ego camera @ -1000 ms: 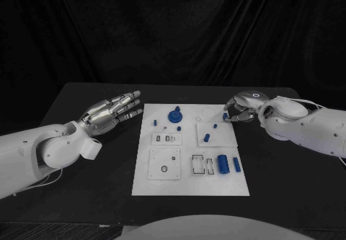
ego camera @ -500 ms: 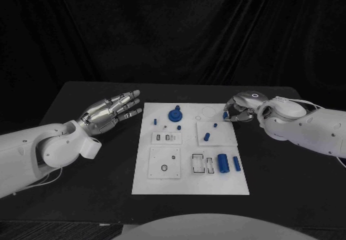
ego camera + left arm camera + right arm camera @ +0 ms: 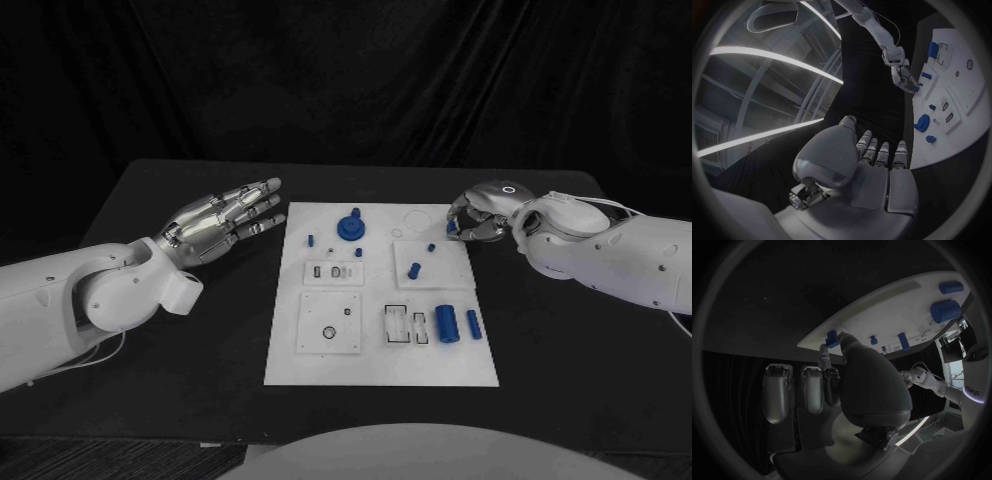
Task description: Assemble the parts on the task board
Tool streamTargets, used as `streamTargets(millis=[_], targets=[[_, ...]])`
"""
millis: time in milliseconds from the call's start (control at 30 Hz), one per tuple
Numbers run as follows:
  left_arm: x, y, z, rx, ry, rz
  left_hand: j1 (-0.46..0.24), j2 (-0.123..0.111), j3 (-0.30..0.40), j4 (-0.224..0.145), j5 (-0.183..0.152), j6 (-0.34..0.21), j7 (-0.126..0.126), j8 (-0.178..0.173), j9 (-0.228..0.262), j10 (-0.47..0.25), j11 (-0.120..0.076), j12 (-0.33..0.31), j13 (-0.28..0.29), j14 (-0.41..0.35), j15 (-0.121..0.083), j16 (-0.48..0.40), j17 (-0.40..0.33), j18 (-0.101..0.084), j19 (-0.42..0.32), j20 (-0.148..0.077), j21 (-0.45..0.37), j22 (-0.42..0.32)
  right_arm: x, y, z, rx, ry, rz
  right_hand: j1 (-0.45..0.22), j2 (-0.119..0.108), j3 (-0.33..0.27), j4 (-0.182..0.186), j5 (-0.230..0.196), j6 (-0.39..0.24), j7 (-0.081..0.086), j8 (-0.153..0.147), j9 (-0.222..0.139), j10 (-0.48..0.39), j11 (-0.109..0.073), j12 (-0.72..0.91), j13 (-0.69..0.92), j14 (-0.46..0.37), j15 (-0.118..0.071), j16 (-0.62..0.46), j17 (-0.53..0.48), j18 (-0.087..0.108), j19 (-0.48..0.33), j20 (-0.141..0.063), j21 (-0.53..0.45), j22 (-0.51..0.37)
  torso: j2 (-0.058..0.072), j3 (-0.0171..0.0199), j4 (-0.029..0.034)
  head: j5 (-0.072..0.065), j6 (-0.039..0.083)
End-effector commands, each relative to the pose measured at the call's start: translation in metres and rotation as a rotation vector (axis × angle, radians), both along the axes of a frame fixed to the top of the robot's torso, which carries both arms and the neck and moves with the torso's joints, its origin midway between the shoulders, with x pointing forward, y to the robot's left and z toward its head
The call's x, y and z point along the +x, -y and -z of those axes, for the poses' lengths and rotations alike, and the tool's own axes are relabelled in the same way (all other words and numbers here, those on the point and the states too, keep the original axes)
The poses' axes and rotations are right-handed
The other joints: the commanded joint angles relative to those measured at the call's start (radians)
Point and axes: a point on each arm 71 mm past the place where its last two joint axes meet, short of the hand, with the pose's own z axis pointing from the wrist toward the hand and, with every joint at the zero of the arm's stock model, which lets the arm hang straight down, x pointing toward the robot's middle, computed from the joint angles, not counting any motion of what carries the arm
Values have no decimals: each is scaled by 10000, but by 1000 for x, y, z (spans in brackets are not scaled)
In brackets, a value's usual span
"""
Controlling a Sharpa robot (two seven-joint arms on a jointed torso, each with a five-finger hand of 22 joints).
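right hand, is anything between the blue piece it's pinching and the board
Nothing visible does. The right hand pinches a small blue piece at the far right edge of the white board. The nearest pieces, a small blue peg and another, lie on the square plate nearer the robot, apart from it.

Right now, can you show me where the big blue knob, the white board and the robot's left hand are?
big blue knob (image 3: 351, 230), head view, its round base.
task board (image 3: 382, 366), head view, bare near end.
left hand (image 3: 216, 222), head view, back of the hand.
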Motion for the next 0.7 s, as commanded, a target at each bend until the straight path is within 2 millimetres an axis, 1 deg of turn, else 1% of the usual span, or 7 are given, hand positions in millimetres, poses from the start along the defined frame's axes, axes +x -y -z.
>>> streamTargets(millis=[33,100,233,433,467,633,700], targets=[[-1,1,0,-158,-9,119,56,-67,22,50,-37,37,44,52,7,-11,59,34,12,30,-6,41,8,182,27,67,41,14,0,1,1,-32,20,190,176,25,73,-46,493,-134,15,178,133,1039,62,35,2635,999,75,-10,2355,-71,724,82,-55,2384,-1,-3,7,3,-24],[-1,1,0,-155,-12,121,56,-67,22,50,-37,37,44,52,7,-11,59,34,12,30,-6,41,8,182,27,67,41,14,0,1,1,-28,26,166,207,47,96,-74,675,-152,15,280,205,1039,61,35,2635,999,76,-10,2353,-71,724,85,-58,2386,0,-4,9,-4,-41],[-1,1,0,-146,-23,128,56,-67,22,50,-37,37,44,52,7,-11,59,34,12,30,-6,41,8,182,27,67,41,14,1,0,2,-10,51,109,254,67,116,-115,684,-145,13,369,265,1039,60,35,2635,998,75,-11,2351,-68,719,87,-69,2383,0,-2,9,-11,-59],[-1,1,0,-130,-46,135,56,-67,22,50,-37,37,44,52,7,-11,59,34,12,30,-6,41,8,182,27,67,41,14,1,-1,1,67,194,6,395,218,182,-291,760,-18,-10,896,593,1039,45,35,2635,993,65,-22,2332,-62,709,80,-96,2379,1,-2,9,-8,-84],[-1,1,0,-129,-49,136,56,-67,22,50,-37,37,44,52,7,-11,59,34,12,30,-6,41,8,182,27,67,41,14,1,-2,0,84,232,3,430,259,198,-346,783,31,-19,1048,685,1039,35,35,2635,993,61,-23,2329,-59,704,71,-108,2376,1,-2,9,-8,-84],[-1,1,1,-112,-77,147,56,-67,22,50,-37,37,44,52,7,-11,59,34,12,30,-6,41,8,182,27,67,41,14,1,-1,-2,209,521,52,582,485,277,-577,550,140,-9,1627,1034,1039,44,35,2635,987,50,-37,2304,-54,696,63,-134,2374,2,0,1,12,-99],[-1,1,1,-105,-88,151,56,-67,22,50,-37,37,44,52,7,-11,59,34,12,30,-6,41,8,182,27,67,41,14,0,0,-3,249,604,70,592,502,284,-593,536,144,-7,1661,1054,1039,46,35,2635,986,52,-41,2298,-53,694,65,-140,2373,2,2,2,19,-106]])
